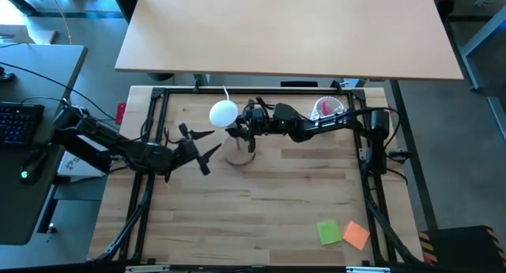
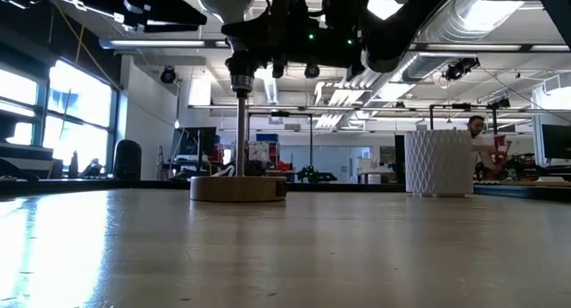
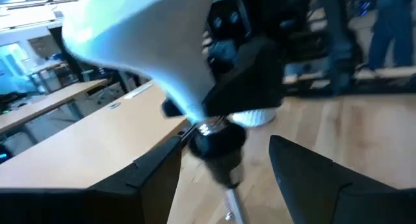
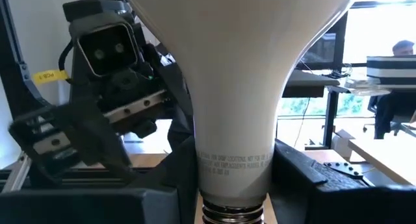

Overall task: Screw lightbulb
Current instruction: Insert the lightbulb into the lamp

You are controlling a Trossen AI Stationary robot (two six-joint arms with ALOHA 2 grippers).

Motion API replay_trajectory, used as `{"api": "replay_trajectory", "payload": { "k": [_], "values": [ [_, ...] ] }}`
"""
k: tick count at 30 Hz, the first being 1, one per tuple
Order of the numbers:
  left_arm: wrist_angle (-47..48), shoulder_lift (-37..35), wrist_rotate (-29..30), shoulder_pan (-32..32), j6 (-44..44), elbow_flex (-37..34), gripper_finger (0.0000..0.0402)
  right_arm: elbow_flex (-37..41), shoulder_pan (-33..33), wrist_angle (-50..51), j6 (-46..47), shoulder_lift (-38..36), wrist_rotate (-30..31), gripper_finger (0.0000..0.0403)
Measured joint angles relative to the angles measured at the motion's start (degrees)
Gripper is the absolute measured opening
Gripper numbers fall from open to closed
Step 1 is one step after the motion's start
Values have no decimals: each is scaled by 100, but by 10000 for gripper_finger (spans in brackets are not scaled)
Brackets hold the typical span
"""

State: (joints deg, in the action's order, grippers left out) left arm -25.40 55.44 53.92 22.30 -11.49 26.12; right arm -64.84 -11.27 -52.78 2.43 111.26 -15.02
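The white lightbulb (image 1: 224, 113) stands over the black socket (image 3: 218, 143) of the lamp, whose thin stem (image 2: 241, 129) rises from a round wooden base (image 2: 238, 187) on the table. Its threads (image 3: 208, 128) show just above the socket's mouth. My right gripper (image 1: 245, 127) reaches in from the table's right and is shut on the bulb. My left gripper (image 1: 212, 142) is open at the lamp's left. In the left wrist view its fingers (image 3: 149, 178) stand on either side of the socket and stem, touching neither. My right gripper pinches the bulb's narrow neck (image 4: 234, 165) between its two fingers, just above the screw threads (image 4: 233, 212). The fingers come about level from the table's right, across the bulb's axis. The bulb stands nearly upright, globe up, with its screw end at the socket's mouth.
A white ribbed cup with pink items (image 1: 328, 108) stands at the back right, behind my right arm. A green sticky note (image 1: 329, 232) and an orange one (image 1: 356, 235) lie near the front right. Black frame rails (image 1: 154, 107) border the table. A person (image 2: 477, 129) shows in the room beyond.
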Motion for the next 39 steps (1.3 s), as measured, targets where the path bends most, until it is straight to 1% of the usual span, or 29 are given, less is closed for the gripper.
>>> {"api": "replay_trajectory", "payload": {
  "k": [3,5,9,12,15,16,18,21,23,25,27,28,30,36,37,39],
  "values": [
    [-299,0,-93,213,-268,181,228,11,-4,113,-77,22,-7,132],
    [-329,-1,-93,328,-468,407,223,11,-2,157,-97,13,-13,132],
    [-276,5,-94,395,-1009,911,201,9,-2,225,-121,13,-11,132],
    [-89,7,28,227,-1339,1246,181,4,-2,284,-121,8,-11,132],
    [316,9,141,-130,-1413,1596,160,4,-2,289,-106,7,-11,132],
    [481,9,110,-258,-1380,1720,153,4,-2,289,-105,7,-11,132],
    [1031,9,38,-514,-1015,2012,137,4,-2,293,-99,7,-11,132],
    [2393,7,-188,-908,-146,2511,112,4,-2,297,-99,7,-11,132],
    [3257,9,-565,-1155,395,2778,95,4,-2,296,-120,7,-12,132],
    [3720,9,-1215,-1402,777,2921,80,4,-2,281,-119,7,-13,132],
    [3870,22,-1808,-1635,1008,2940,68,4,-2,262,-125,7,-12,132],
    [3918,40,-1988,-1724,1110,2939,63,5,-1,257,-129,9,-9,132],
    [3918,124,-2142,-1869,1247,2949,53,9,-4,256,-116,9,-9,132],
    [3564,553,-2419,-2080,1194,2975,32,15,-44,300,54,-16,1,134],
    [3519,619,-2433,-2101,1188,2975,30,15,-64,295,131,-18,-13,144],
    [3366,763,-2478,-2124,1148,2977,28,15,-114,344,296,-33,-69,184]
  ]
}}
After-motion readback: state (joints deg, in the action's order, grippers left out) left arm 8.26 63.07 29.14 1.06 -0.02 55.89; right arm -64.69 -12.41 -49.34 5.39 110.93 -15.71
